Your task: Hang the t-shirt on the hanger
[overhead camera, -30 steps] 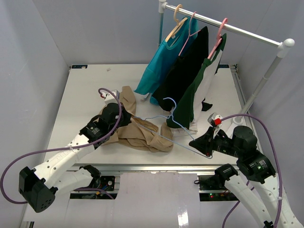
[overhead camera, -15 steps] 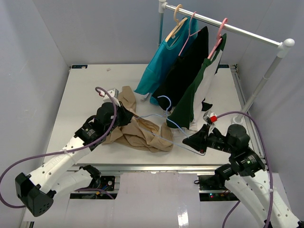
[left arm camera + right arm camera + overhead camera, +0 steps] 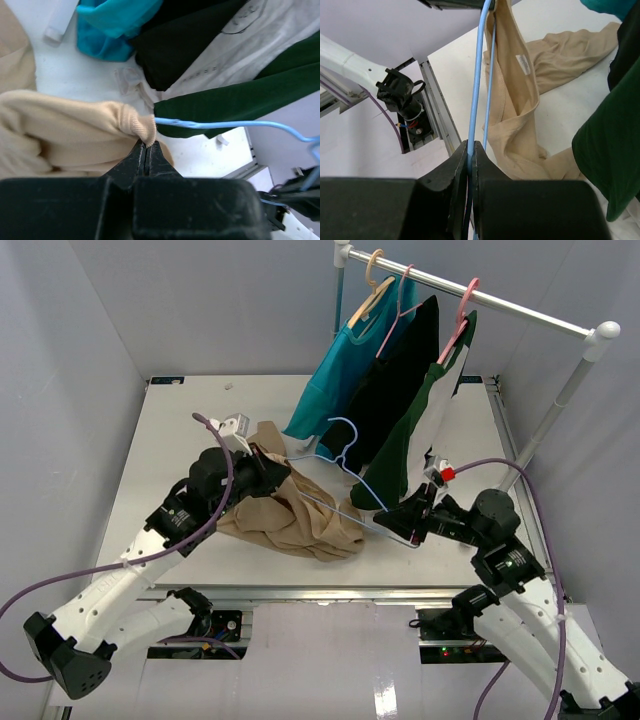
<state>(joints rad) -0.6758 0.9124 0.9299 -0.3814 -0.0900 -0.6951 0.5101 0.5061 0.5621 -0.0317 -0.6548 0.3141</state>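
1. Left wrist: my left pincer [image 3: 146, 150] is clenched on the collar of the tan soft-fabric t-shirt [image 3: 75, 130], where the thin light-blue wire hanger [image 3: 225, 124] enters.
2. Right wrist: my right pincer [image 3: 471, 150] clamps the hanger's wire to steady it, seemingly threaded inside the neck.
3. Top: the t-shirt sags on the white desk [image 3: 170, 440]. Hung garments [image 3: 400, 380] crowd the right, with open room on the left.

Overhead rear view, wrist close-ups, shared hanger [image 3: 478, 75]

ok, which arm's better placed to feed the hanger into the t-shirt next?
Right, likely. The right gripper is shut on the hanger and can push it lengthwise; the left gripper pinches the t-shirt collar at the hanger's tip, anchoring it.
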